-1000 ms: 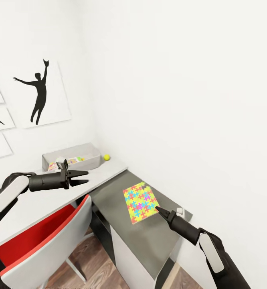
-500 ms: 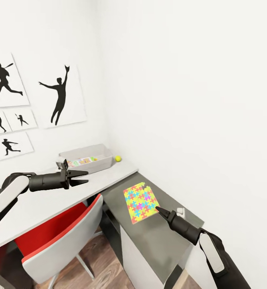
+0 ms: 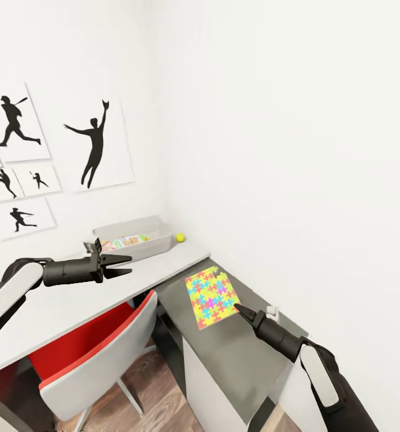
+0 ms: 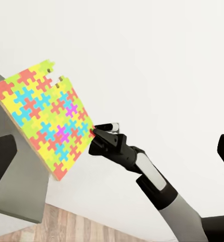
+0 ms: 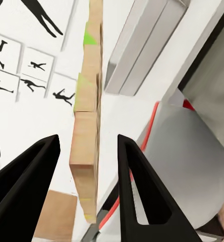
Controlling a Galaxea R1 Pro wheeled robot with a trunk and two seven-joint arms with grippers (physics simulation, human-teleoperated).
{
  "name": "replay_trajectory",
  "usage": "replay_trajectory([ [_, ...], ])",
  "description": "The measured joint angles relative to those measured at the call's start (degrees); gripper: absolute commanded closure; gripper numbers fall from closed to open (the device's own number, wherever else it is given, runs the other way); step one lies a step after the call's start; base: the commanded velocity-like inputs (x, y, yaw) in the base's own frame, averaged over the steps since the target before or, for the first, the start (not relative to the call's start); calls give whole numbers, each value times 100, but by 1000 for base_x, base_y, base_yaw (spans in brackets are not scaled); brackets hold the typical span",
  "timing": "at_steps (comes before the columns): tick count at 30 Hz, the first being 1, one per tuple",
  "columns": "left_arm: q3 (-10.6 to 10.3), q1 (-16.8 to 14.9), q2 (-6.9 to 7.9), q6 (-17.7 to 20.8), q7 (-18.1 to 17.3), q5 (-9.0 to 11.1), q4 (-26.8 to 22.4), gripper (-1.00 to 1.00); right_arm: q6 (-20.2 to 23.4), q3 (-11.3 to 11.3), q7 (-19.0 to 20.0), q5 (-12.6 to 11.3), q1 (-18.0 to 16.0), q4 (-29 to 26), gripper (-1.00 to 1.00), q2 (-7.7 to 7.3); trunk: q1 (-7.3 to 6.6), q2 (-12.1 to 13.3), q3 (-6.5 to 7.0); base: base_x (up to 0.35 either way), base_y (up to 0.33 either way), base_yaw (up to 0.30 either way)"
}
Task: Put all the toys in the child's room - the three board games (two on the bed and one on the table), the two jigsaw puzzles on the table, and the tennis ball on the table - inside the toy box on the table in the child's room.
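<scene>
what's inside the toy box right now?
In the head view the toy box holds at least one flat printed box, with red, yellow and green showing above the near wall. That wall hides the bin's floor, so the count is unclear. The tennis ball sits outside, beside it.

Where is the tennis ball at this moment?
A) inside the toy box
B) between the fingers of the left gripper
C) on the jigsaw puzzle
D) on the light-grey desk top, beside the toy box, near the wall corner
D: in the head view the tennis ball lies on the light-grey desk top just outside the end of the toy box, by the wall corner, away from the left gripper and the jigsaw puzzle.
</scene>
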Motion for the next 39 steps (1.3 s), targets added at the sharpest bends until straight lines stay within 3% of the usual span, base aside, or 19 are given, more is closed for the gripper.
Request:
replay_trajectory([
  [10,6,0,8,-4,1,-2,22,-100,-6,18,-1,12,5,-40,100,0,1,0,37,-27,17,252],
  [18,2,-1,8,-5,1,-1,26,-100,-7,16,-7,30,5,-27,100,0,2,1,67,-186,199,234],
  [31,4,-3,3,-5,1,-10,31,-100,-8,-16,-7,11,6,-30,100,-1,0,0,71,-28,274,15],
  [39,4,-3,-6,-12,0,-12,28,-100,-8,-18,1,11,7,-33,100,-1,-2,0,70,142,261,-26],
])
